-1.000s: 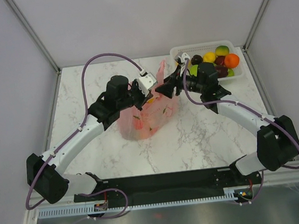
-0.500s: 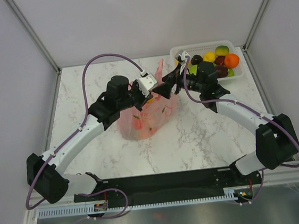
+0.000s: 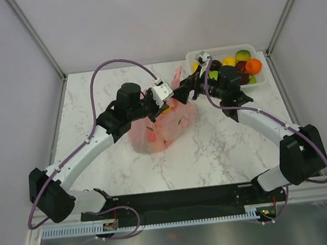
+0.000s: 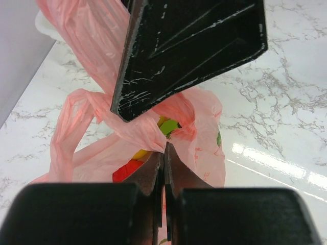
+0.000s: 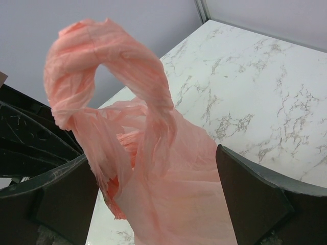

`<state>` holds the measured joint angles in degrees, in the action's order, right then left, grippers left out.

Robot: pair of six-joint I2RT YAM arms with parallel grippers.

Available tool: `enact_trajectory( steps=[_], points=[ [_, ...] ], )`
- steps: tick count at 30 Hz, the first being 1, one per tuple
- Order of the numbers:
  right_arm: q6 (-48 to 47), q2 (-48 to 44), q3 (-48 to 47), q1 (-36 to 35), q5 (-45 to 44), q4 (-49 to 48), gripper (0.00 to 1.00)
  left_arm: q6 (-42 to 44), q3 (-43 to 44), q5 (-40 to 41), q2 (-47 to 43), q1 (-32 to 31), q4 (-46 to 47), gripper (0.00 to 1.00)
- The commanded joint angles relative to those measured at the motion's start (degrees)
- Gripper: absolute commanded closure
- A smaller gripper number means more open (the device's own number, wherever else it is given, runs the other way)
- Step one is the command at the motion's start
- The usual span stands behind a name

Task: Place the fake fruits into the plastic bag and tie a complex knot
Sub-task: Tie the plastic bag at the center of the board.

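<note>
Spreading the right fingers [image 3: 185, 91] fully apart over the last second and drawing them a little farther from the arm bases, toward the white lattice basket [image 3: 220, 51]. Now letting one twisted handle loop [image 5: 117, 56] of the pink plastic bag [image 3: 163, 128] stand free in the gap between them, touching neither finger as far as the right wrist view shows, so gripping nothing.

Keeping the left fingers [image 4: 171, 171] pressed completely together, as in the earlier frames, and pinching a twisted band of the bag's rim right at their tips. Holding the bag upright that way near the middle of the marble surface [image 3: 213, 152], between the two arms, with the second handle loop [image 4: 71, 122] hanging slack beside the pinch.

Already carrying some of the fake fruits inside: a green fruit [image 4: 171, 127] and a red fruit [image 4: 125, 171] showing through the open mouth. Leaving others in the basket, well apart from the bag, among them an orange fruit [image 3: 253, 66], a yellow fruit [image 3: 228, 63] and a dark purple fruit [image 3: 242, 77].

Judging from this, sitting around the middle of the task: loading partly done, handles gathered but neither crossed nor tied, and no knot showing anywhere yet.
</note>
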<state>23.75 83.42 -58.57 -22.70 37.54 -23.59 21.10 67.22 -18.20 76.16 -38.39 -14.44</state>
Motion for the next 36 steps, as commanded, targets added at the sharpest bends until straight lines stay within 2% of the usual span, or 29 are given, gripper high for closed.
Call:
enact_trajectory(
  steps=[1,8,12,18,23,30,36],
  points=[
    [1.7,-1.0,-1.6,0.3,0.2,-3.3,0.03,3.3,0.8,-4.1,-2.3,-0.8,0.5,0.98],
    [1.6,-0.4,-2.3,0.6,-2.5,-1.3,0.02,3.6,0.5,-3.5,-4.3,-1.7,0.5,0.98],
    [3.4,-0.3,-1.5,1.3,-5.1,-2.3,0.1,3.2,0.5,-3.7,-5.3,-1.7,0.0,0.98],
    [3.6,-0.5,-1.3,1.7,-5.9,-2.8,0.09,4.4,0.9,-8.7,-6.5,-1.7,-2.3,0.98],
    [4.8,-1.3,-1.0,2.1,-5.8,-2.7,0.02,3.9,1.8,-11.9,-4.4,-1.7,-3.1,0.98],
    [5.1,-2.4,-2.7,2.7,-6.4,1.4,0.04,4.1,1.9,-15.5,-4.0,-1.9,-3.4,0.98],
    [4.8,-2.6,-2.5,2.7,-5.1,0.9,0.06,4.5,2.0,-17.2,-2.4,-2.3,-3.6,0.98]
  ],
)
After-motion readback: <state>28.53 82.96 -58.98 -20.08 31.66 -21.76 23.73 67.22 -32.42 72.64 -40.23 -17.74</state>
